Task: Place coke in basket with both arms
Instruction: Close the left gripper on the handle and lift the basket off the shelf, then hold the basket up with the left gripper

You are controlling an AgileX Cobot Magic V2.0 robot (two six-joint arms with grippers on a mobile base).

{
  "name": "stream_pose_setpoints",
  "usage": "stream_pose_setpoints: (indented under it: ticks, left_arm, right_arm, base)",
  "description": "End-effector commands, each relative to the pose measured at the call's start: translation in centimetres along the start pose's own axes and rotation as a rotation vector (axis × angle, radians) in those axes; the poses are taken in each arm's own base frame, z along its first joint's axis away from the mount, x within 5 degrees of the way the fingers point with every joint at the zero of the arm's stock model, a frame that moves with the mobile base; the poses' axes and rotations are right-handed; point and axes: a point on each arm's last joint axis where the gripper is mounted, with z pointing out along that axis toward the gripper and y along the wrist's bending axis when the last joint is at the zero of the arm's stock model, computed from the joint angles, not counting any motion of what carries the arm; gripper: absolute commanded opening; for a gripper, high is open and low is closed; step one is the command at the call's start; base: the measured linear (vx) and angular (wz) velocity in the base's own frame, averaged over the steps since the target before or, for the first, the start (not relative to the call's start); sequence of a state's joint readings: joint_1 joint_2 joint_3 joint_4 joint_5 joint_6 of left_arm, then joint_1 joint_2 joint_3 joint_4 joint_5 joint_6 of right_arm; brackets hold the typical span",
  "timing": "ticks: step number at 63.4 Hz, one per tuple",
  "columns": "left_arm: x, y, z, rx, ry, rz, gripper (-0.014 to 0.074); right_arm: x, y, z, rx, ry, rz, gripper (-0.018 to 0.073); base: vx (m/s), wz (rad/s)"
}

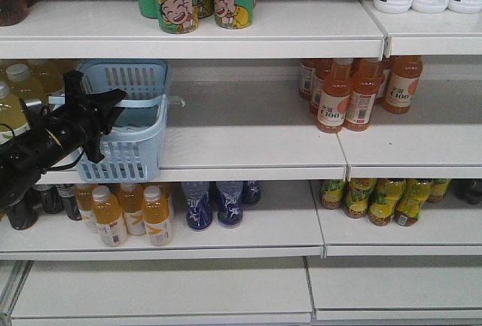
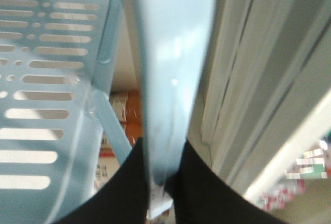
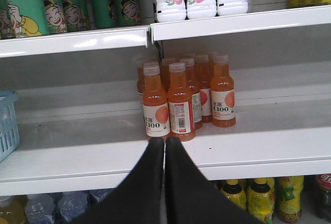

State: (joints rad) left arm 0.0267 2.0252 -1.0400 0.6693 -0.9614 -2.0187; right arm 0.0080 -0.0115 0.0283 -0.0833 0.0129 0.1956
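- The basket (image 1: 128, 162) is held by its handle in the clamped left gripper (image 2: 160, 158)
- The right gripper (image 3: 164, 146) is pressed shut right of the basket, facing orange bottles (image 3: 181, 102)

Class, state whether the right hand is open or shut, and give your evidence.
Shut. The right hand shows its two black fingers pressed together, nothing held between them.

front view: faces shelves (image 1: 241, 138) head-on, mid-range, basket (image 1: 128, 162) at 9 o'clock, orange bottles (image 1: 354, 100) at 2 | left wrist: close against basket (image 2: 170, 79) handle, blurred, facing along it | right wrist: near, level, orange bottles (image 3: 181, 105) at 12, basket (image 3: 8, 125) edge at 9 | shared: basket in all; orange bottles in front and right wrist
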Motion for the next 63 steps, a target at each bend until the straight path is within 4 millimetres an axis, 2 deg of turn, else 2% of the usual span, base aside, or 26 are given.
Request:
stream_pose_setpoints:
  ticks: [1,11,18,25,38,47,63]
  left_arm:
    - [1.4,-3.7,-0.1,0.175,0.13,0.076,-0.0007]
    - [3.1,-3.2,-0.5,0.128,0.327,0.062,-0.0007]
    - [4.3,-2.8,-1.0,0.101,0.47,0.129,-0.0007]
    - [5.9,-3.2,-1.5,0.125,0.606,0.167,-0.0007]
    - [9.1,-4.0,-3.0,0.141,0.747,0.188,-0.0007]
    - [12.1,-2.8,-4.7,0.078,0.843,0.168,-0.0007]
    - [17.7,1.1,-8.3,-0.055,0.997,0.058,-0.0007]
  right_arm:
    - [-0.1,0.1,-0.1,-0.011,-0.072,-0.006,-0.0005]
    - [-0.1,0.1,-0.1,-0.011,-0.072,-0.006,-0.0005]
    - [-0.1,0.1,-0.1,-0.011,-0.072,-0.006,-0.0005]
    - [-0.1,0.1,-0.1,-0.011,-0.072,-0.006,-0.0005]
    - [-0.1,0.1,-0.1,-0.011,-0.072,-0.006,-0.0005]
    - [-0.1,0.1,-0.1,-0.011,-0.072,-0.006,-0.0005]
    - [-0.1,0.1,-0.1,-0.011,-0.072,-0.006,-0.0005]
  base:
    - [0.0,0.0]
    - [0.0,0.0]
    - [0.0,0.0]
    - [0.0,0.0]
    - [0.0,0.0]
    - [0.0,0.0]
    - [0.0,0.0]
